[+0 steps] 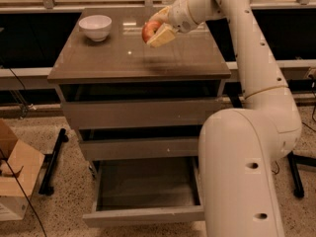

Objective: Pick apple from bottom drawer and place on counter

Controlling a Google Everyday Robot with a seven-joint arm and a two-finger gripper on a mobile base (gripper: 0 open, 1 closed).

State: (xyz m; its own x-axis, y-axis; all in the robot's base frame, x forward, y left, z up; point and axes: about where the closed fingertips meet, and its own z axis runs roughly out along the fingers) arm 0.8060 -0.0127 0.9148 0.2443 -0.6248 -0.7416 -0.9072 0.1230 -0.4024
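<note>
The tool (157, 30) is clenched around the apple (149, 31), holding it just above the rear middle of the surface (118, 60). A white bowl (95, 26) sits at the surface's back left corner. Far below the surface, the bottom drawer (143, 215) stands pulled open.

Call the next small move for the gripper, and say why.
Probably lower straight down. The gripper is shut on the apple over the counter, seemingly above its surface, with a shadow beneath it. The white bowl stands apart at the back left, so it shouldn't be in the way.
</note>
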